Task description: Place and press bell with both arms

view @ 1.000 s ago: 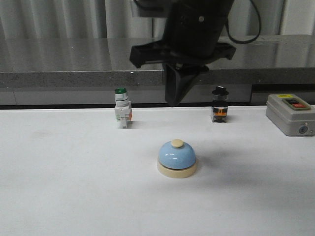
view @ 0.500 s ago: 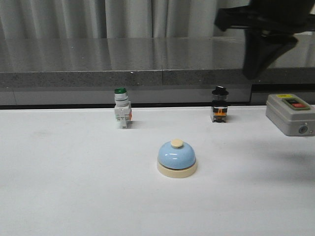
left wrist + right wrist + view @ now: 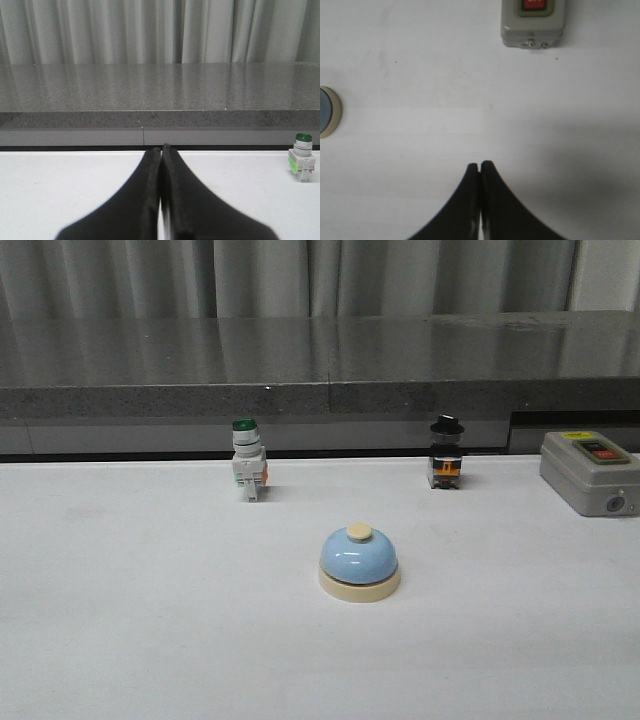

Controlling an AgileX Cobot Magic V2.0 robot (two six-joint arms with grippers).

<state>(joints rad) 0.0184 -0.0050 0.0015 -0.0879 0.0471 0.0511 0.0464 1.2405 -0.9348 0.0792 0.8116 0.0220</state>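
Currently both the left gripper (image 3: pixel 161 150) and right gripper (image 3: pixel 479 165) are fully closed and empty, so a misaligned descent could skid the bell (image 3: pixel 359 561) sideways.

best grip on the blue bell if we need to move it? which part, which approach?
Probably the cream base, from straight above. The bell sits upright in open table, its glossy dome sloping away so fingers would likely slide off; the base rim has a short vertical edge. Straddle the dome, jaws opened wide, clear of the button. Both grippers, left and right, are shut.
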